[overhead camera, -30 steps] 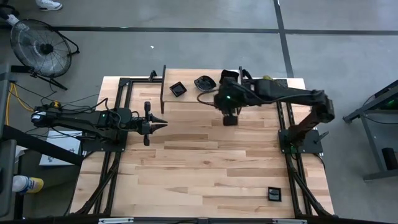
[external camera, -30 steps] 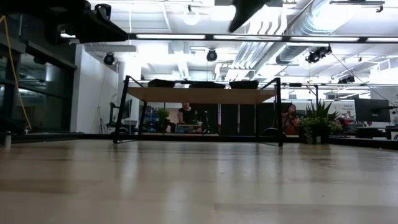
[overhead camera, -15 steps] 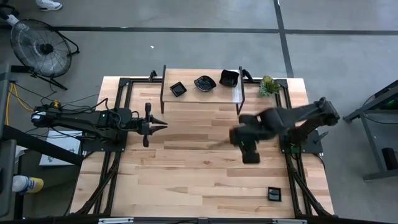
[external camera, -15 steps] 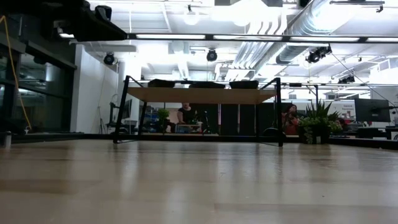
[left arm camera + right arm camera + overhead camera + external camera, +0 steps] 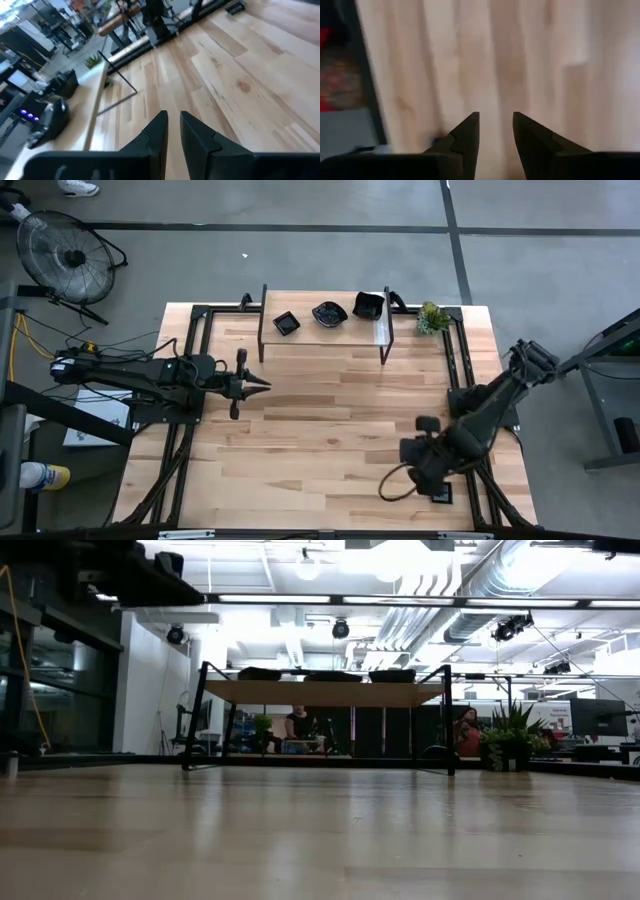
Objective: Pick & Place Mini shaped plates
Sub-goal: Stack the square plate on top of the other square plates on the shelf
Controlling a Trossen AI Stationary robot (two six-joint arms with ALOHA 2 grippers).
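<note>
Right gripper [image 5: 416, 453], fingers parted and empty, hangs near the small square glossy black plate [image 5: 441, 493] at the table's near right edge; we centre over it, descend straight

You have a wooden table [image 5: 300, 440] made of pale planks. At its far edge stands a small raised shelf [image 5: 322, 332] on black legs. Three black plates sit on the shelf in a row: a square one [image 5: 286, 323] on the left, a wavy one [image 5: 328, 313] in the middle, a third [image 5: 367, 305] on the right. A little green plant [image 5: 431, 318] sits just right of the shelf. One more plate [image 5: 441, 492] lies on the near right of the table.
</note>
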